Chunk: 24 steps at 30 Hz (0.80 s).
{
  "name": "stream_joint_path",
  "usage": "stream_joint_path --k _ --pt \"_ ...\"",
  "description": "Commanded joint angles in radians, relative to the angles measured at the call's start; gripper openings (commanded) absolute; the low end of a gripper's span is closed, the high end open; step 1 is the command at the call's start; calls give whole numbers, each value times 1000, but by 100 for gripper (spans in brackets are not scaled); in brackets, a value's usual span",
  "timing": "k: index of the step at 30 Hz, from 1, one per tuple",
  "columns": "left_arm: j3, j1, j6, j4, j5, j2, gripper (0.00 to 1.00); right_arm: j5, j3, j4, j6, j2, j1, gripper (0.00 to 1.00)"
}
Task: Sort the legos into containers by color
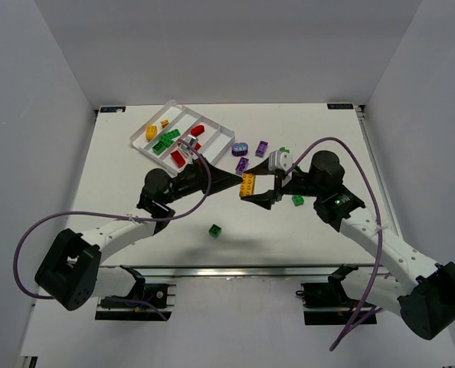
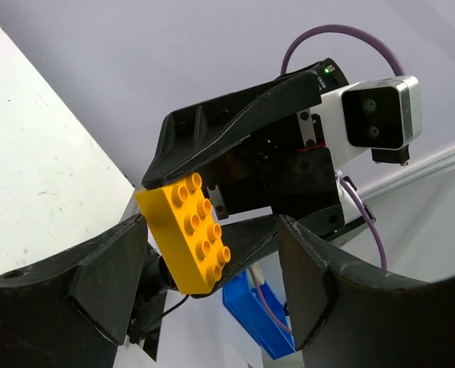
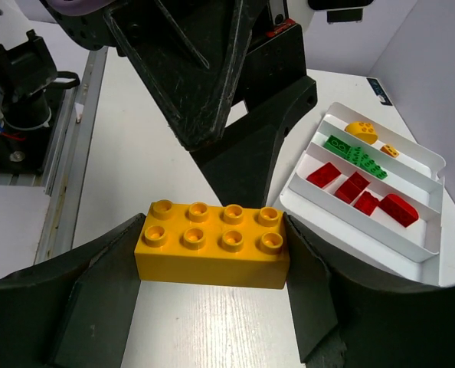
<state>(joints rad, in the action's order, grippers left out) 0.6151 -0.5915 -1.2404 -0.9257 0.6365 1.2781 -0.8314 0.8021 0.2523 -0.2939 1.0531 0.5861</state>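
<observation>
My right gripper (image 3: 212, 264) is clamped on the yellow-orange brick (image 3: 212, 244). Its long axis spans finger to finger, studs toward my wrist camera. My left gripper (image 2: 212, 249) gapes wide around it, holding nothing.

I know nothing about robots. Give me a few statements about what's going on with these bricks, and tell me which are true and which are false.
1. The yellow brick is gripped between the right arm's fingers. True.
2. The purple bricks already lie in the tray. False: they lie on the table, beside the tray.
3. The left arm's fingers are open. True.
4. Red and green bricks are mixed together in the tray. False: the red bricks and the green ones lie in separate, neighbouring compartments.
5. One green brick lies by itself on the table between the two arms. True.
</observation>
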Motion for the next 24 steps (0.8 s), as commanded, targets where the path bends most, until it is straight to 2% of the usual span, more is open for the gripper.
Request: stream_joint_path --k 1,15,24 --pt "5 -4 -10 -27 19 -17 78 20 26 62 9 -28 9 0" --pt "-8 -18 -24 -25 20 13 75 41 26 99 4 -18 43 2" --pt "-3 -21 -54 -73 26 40 64 51 19 104 -14 -4 57 7"
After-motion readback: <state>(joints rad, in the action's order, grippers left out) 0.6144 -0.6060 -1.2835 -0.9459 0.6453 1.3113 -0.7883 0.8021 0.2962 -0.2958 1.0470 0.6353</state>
